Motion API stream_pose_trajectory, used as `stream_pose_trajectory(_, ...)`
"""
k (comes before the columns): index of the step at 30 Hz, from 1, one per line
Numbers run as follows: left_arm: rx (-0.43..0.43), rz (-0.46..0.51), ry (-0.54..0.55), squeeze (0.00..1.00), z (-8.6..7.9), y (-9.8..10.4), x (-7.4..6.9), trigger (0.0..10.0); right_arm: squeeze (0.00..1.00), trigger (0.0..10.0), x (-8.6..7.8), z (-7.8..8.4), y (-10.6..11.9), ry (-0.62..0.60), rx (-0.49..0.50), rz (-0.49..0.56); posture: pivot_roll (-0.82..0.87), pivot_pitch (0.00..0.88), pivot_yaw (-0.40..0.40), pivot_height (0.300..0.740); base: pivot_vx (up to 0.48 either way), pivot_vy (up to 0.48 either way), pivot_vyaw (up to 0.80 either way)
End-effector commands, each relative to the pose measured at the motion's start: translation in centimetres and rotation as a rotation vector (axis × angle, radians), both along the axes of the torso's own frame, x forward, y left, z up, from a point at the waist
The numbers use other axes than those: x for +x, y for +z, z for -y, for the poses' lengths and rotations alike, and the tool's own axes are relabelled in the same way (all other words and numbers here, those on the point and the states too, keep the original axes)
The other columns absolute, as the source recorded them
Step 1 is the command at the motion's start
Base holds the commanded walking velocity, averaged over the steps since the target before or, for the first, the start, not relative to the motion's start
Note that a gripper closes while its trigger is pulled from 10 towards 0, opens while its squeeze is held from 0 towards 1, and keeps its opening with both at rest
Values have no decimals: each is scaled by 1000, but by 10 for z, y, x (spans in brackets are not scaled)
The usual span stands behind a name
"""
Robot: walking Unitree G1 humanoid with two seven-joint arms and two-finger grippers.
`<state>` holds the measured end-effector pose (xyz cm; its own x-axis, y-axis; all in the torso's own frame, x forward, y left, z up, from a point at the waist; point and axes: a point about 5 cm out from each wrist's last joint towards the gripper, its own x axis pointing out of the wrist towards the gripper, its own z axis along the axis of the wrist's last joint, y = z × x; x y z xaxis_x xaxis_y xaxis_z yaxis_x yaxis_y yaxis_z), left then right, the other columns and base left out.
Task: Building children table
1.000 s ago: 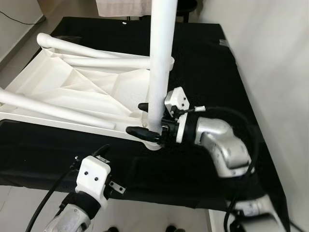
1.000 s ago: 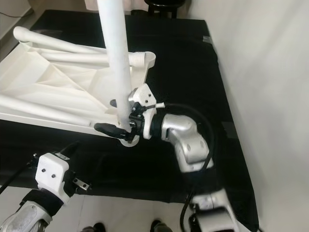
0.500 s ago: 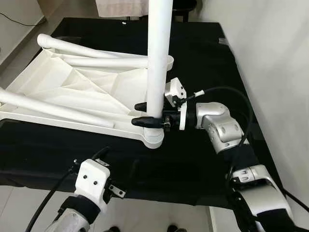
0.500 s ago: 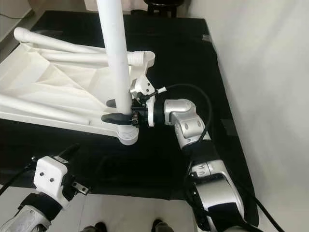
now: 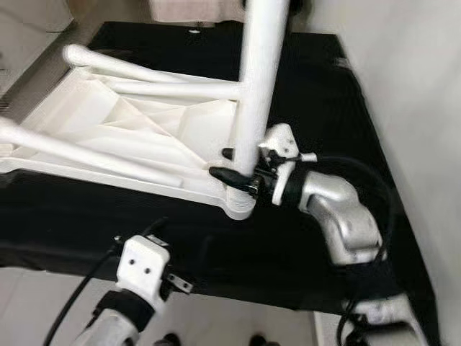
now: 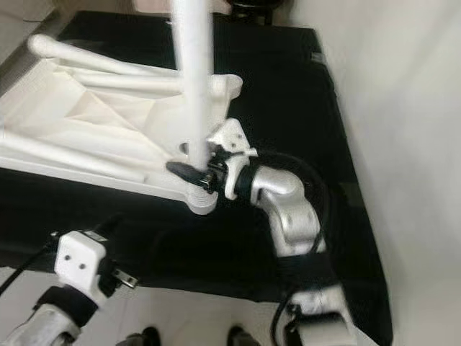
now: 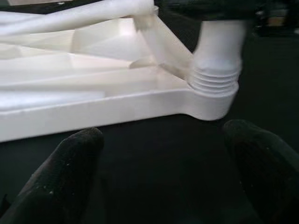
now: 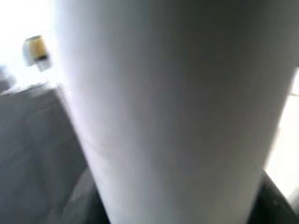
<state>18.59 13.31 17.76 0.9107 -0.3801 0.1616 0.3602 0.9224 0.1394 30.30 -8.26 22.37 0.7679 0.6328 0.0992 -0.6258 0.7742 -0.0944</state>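
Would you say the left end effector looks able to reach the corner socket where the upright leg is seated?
Probably yes: the left end effector hovers open, facing the corner socket, with bare black cloth between; the right end effector grips the upright leg just above it.

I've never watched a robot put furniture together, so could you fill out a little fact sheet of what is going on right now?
Setting: a black cloth on a table beside a pale wall
Main piece: a white plastic tabletop lying upside down, ribs showing
Upright leg: stands in the near corner socket
Other legs: three lie across the tabletop
Right gripper: fingers around the upright leg, just above the socket
Left gripper: open, low over the cloth, facing that corner, touching nothing
Stage: leg in the socket; how tight it sits cannot be told
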Motion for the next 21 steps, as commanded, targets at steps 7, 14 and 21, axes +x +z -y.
stream_pose_trajectory(7,21,-9,-4,0,-3,-3,6,10000,0,1529,-6,-10,-45,-303,-14,-228,4,296,-30,740,0,0,0)
stream_pose_trajectory(14,26,-5,7,0,-6,-4,9,10000,910,10000,-7,-18,-35,-173,116,-214,-5,284,-30,740,0,0,0)
stream_pose_trajectory(21,27,-5,5,0,-5,-5,11,10000,1000,10000,-14,-23,-9,135,181,-144,2,280,-27,740,0,0,0)
